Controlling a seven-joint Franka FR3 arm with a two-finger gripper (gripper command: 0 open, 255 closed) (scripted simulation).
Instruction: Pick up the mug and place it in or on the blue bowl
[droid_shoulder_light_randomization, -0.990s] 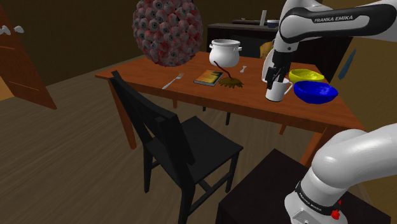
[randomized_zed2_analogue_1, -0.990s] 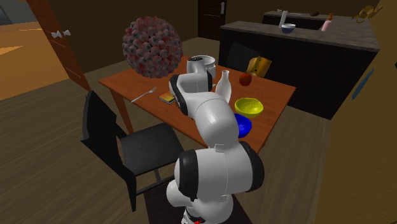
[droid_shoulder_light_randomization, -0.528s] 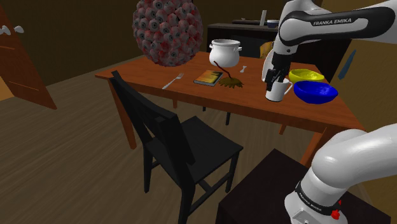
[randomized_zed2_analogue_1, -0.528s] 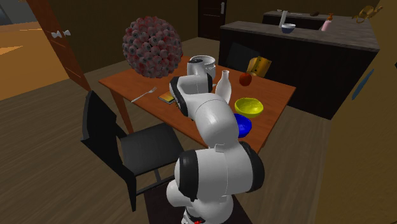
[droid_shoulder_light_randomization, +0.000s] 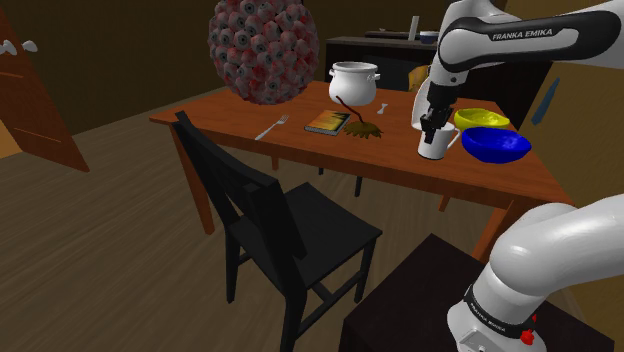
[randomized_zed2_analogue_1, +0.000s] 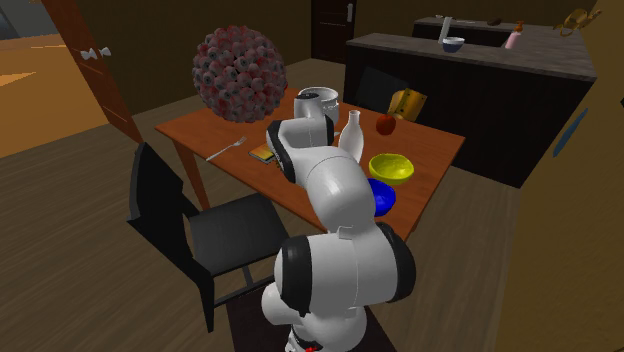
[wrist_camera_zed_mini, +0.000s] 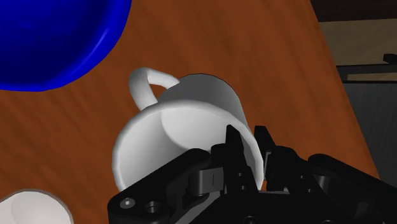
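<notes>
One white mug (wrist_camera_zed_mini: 191, 118) pinched at the rim, jaws narrow on its wall.
Lift step, I judge; blue bowl (droid_shoulder_light_randomization: 496, 146) near the jaws, on the table (droid_shoulder_light_randomization: 300, 140). Next: raise, carry over, lower.

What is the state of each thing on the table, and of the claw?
mug: empty, wall clasped by the claw, handle toward the blue bowl.
claw: shut on the mug's wall.
blue bowl: upright, nothing seen in it.
yellow bowl: upright.
pot: upright.
book: closed, lying flat.
fork: lying flat.
</notes>
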